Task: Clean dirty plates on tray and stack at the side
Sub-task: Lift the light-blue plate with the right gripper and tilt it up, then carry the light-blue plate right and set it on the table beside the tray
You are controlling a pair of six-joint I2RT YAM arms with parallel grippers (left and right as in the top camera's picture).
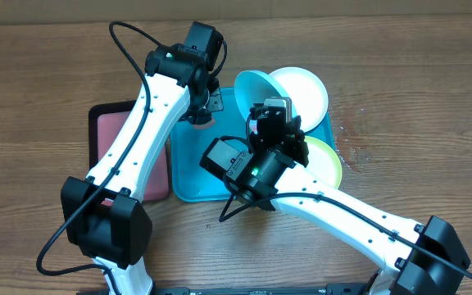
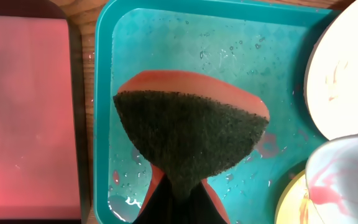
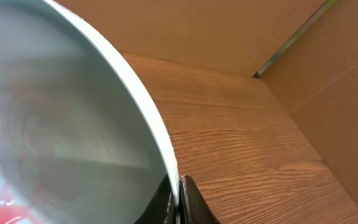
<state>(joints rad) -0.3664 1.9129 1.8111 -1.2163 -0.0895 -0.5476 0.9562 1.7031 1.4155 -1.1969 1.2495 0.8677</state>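
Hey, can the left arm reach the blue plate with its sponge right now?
Probably yes: the right gripper holds the blue plate tilted up beside the sponge, with only open tray between them.

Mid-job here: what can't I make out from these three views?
Yellow plate: overhead, the right arm covers most; left wrist view cuts it at the bottom edge.
Blue plate: right wrist view, blurred and cropped, so its smears are unclear.
Tray floor: overhead, the left arm hides a corner; left wrist view, the sponge covers the middle.

Wooden tabletop (image 1: 400, 98) carried a turquoise tray (image 1: 188, 184) and a black-rimmed pink tray (image 1: 110, 133), side by side, a narrow strip of wood between.
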